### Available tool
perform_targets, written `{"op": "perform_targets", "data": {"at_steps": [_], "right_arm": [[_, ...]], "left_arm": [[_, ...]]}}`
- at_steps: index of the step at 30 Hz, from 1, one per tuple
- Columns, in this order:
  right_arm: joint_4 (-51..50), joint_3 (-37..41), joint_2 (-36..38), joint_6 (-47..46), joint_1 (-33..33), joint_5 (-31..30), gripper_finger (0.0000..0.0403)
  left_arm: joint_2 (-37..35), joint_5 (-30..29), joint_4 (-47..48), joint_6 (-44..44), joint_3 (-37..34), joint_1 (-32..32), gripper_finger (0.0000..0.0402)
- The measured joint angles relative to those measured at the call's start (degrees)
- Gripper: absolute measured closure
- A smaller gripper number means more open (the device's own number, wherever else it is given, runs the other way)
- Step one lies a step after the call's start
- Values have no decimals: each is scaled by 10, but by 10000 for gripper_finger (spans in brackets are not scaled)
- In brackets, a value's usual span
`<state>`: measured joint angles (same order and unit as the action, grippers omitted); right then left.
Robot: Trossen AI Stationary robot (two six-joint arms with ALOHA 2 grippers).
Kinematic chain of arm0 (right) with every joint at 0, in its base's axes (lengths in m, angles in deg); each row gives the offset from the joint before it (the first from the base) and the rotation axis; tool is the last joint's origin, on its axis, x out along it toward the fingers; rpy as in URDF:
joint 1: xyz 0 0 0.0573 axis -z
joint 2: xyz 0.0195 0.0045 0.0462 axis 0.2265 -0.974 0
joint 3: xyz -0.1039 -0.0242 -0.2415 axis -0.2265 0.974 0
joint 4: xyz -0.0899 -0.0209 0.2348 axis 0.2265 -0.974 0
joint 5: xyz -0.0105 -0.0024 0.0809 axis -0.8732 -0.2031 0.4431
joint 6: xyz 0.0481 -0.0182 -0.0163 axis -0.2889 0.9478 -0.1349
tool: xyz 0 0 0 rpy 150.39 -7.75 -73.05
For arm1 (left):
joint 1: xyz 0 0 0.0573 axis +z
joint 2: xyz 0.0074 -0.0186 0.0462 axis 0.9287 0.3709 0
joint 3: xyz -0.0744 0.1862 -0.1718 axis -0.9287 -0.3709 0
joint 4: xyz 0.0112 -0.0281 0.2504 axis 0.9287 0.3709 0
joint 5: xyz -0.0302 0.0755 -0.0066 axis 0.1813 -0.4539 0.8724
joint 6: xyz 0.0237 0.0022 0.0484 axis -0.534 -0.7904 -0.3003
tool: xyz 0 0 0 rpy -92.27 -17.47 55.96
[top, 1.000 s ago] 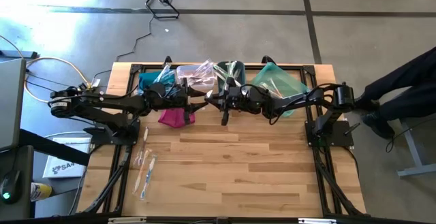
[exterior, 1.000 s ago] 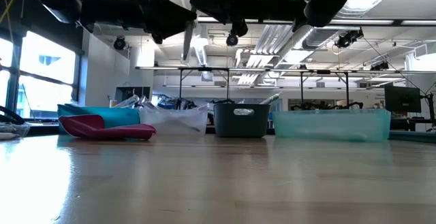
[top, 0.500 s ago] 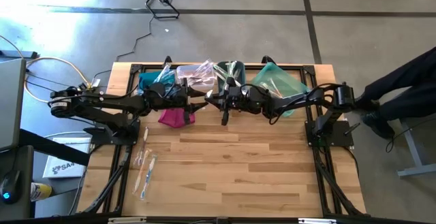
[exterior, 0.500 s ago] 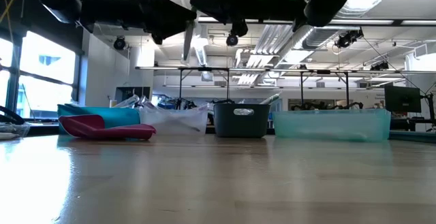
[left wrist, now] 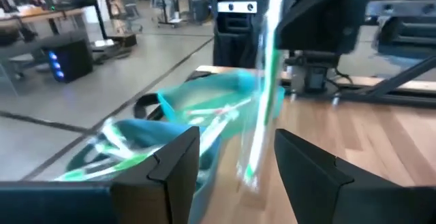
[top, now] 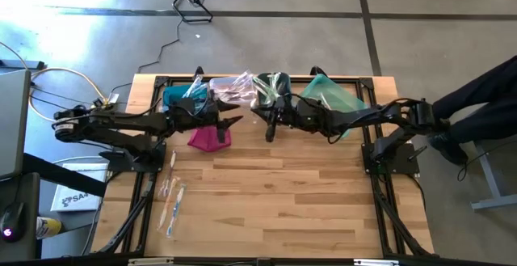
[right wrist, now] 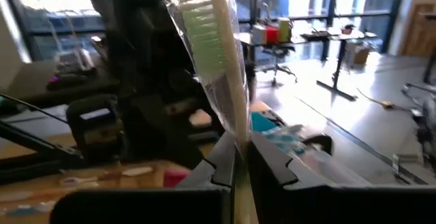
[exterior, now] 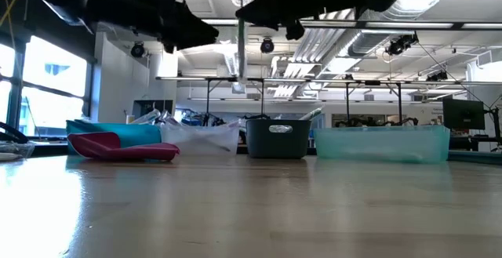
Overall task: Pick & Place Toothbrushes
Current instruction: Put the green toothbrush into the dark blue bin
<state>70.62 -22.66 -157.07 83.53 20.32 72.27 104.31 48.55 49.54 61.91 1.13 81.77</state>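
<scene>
Four toothbrushes lie loose on the table's near-left part. Above the magenta pouch, the left gripper hangs with its fingers spread, holding nothing. Just beside it, the right gripper pinches a wrapped brush upright, high over the wood. The two heads are close; if either swings toward the other they could knock, and the thin handle, nipped partway along, might twist loose and drop short of the row

Wooden table, four bins along its far edge, magenta pouch before them, loose toothbrushes nearer the left front.
</scene>
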Motion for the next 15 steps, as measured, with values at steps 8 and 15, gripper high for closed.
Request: {"op": "perform_targets", "data": {"at_steps": [8, 15], "right_arm": [[-61, 0, 18, -18, 0, -48, 389], [-70, 0, 18, -66, 35, -73, 389]], "left_arm": [[-129, -38, 7, -23, -73, 0, 215], [-248, -39, 8, 11, -163, 0, 215]]}}
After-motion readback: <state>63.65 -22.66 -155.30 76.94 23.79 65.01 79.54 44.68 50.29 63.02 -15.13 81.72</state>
